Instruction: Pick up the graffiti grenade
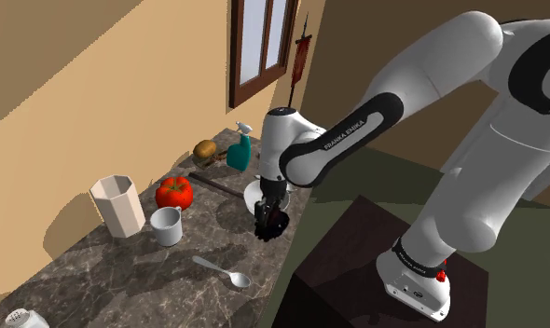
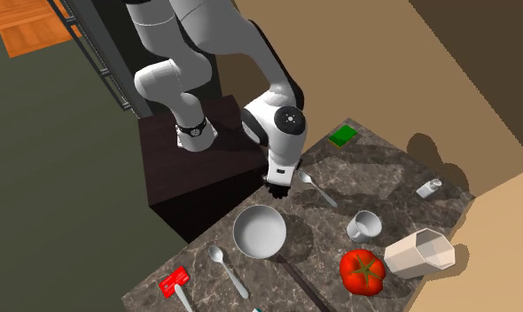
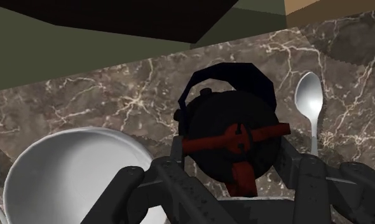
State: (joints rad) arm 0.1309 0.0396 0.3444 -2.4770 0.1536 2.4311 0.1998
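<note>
The graffiti grenade (image 3: 231, 121) is a round black body with red bands and a dark ring at its far end. My gripper (image 3: 234, 162) is shut on it, one black finger pressed against each side. In the shoulder view the gripper (image 1: 270, 220) points down at the marble counter's near edge (image 1: 264, 289), with the dark grenade (image 1: 277, 224) between the fingertips. The second exterior view has the gripper (image 2: 277, 183) right at the counter's edge beside the stand. Whether the grenade touches the counter I cannot tell.
A white pan (image 2: 260, 230) lies right beside the gripper and a spoon (image 2: 317, 189) on its other side. Further along the counter stand a white cup (image 1: 166, 225), a tomato (image 1: 174, 193), an octagonal container (image 1: 117, 205) and a teal spray bottle (image 1: 240, 149). The dark stand (image 1: 357, 270) borders the counter.
</note>
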